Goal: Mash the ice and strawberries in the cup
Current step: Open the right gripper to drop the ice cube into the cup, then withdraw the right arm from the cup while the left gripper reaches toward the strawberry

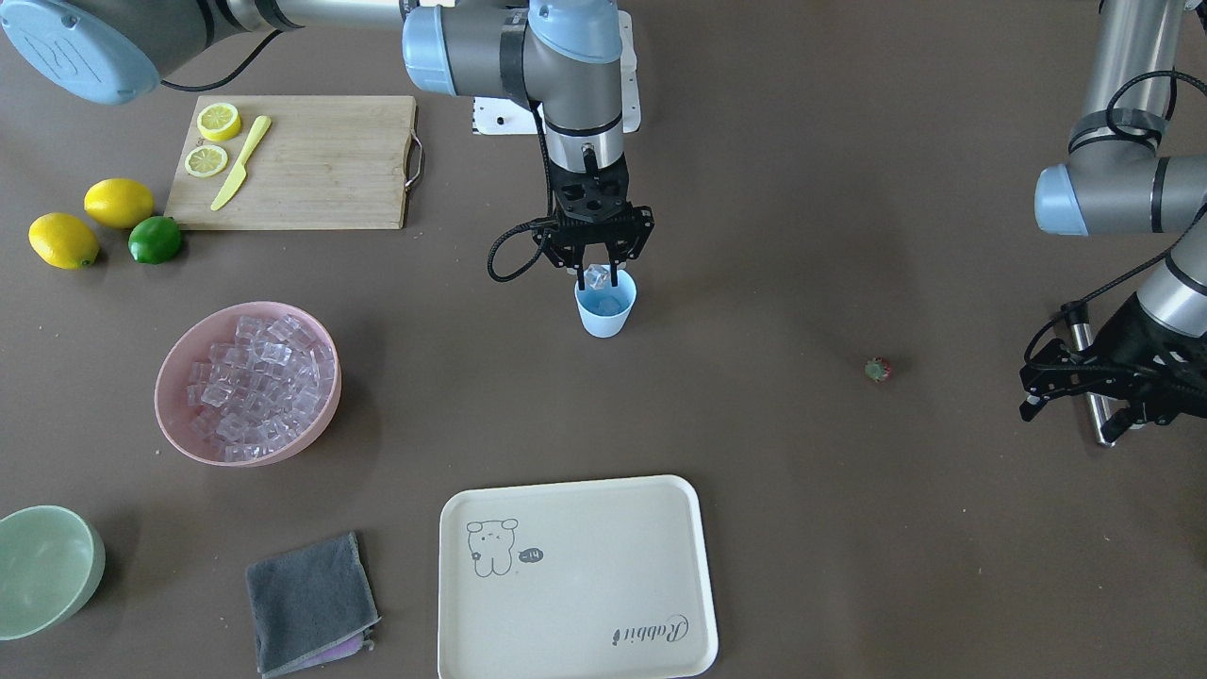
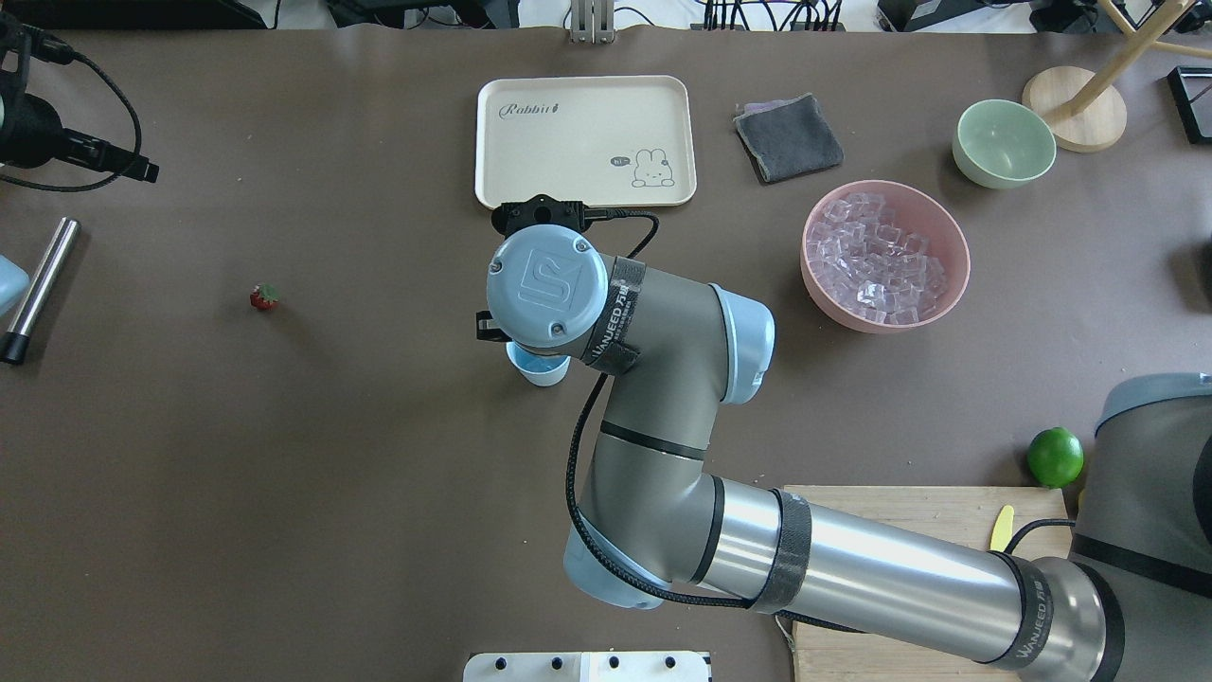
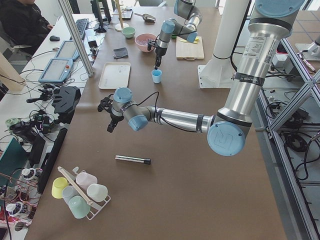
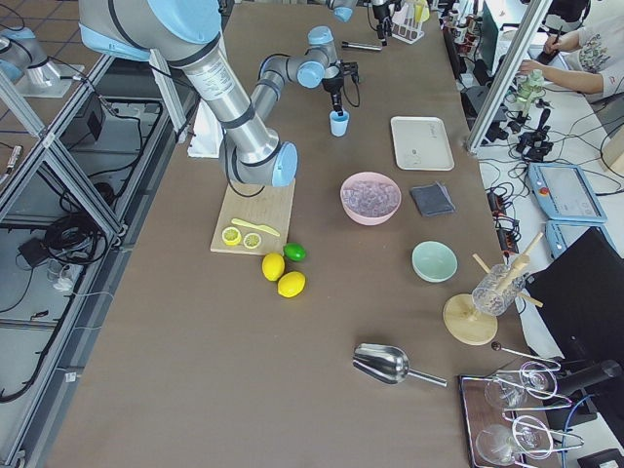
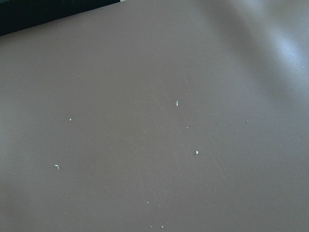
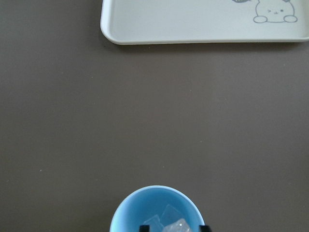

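At mid-bench (image 1: 773, 236), the light-blue cup (image 1: 603, 322) stands upright, with the right tool (image 1: 597, 280) directly above its mouth. The front-facing view shows the tool pointing straight down, its two fingers closed onto an ice cube (image 1: 594, 275). The cube sits between the fingertips, level with or just over the cup's far rim. The right wrist view looks down into the cup and shows more clear ice lying at the bottom. Both fingertips show at that view's lower edge, inside the line of the rim.

The strawberry (image 1: 878, 370) lies alone on the bare bench, well apart from the cup and the right tool. It is between the cup and the left tool (image 1: 1067, 422), and nearer the left tool.

The left tool hangs low over the bench at the robot's left end with its fingers spread and nothing between them. A metal rod (image 2: 38, 289) lies flat on the bench beside or under it; the views do not settle which. The left wrist view shows bare bench surface and a black strip at the top left.

A pink bowl (image 1: 179, 438) heaped with ice cubes stands on the robot's right side, well apart from the cup. A cream tray (image 1: 585, 604) lies on the operators' side of the cup.
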`<action>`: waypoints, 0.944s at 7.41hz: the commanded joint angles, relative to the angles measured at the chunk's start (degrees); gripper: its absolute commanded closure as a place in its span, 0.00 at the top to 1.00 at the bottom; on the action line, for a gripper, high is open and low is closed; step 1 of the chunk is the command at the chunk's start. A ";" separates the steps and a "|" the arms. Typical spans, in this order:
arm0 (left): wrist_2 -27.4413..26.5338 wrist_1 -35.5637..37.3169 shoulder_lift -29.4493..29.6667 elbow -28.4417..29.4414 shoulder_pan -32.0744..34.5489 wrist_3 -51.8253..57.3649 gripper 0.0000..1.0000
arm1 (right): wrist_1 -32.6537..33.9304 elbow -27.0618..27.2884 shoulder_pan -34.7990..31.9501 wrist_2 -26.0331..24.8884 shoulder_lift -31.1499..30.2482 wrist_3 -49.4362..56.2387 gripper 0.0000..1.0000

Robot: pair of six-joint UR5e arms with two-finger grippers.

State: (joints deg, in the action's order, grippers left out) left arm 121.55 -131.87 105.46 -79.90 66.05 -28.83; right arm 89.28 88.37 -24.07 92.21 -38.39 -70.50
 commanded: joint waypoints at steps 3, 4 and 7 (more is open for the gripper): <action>-0.26 0.90 0.53 -1.82 -1.19 -0.88 0.97 | -1.21 -2.50 0.61 -1.60 2.35 0.19 0.96; -0.26 1.43 0.53 -4.54 -2.58 -1.23 0.97 | -1.04 -1.89 -1.13 -0.81 2.79 0.63 0.98; -14.01 1.52 -3.06 -11.15 -19.15 -14.12 0.97 | 4.22 13.24 -18.31 17.16 -9.35 17.84 0.98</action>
State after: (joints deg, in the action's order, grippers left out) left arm 114.08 -130.40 104.04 -89.09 54.26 -38.55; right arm 91.10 93.06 -34.23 101.90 -40.16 -62.36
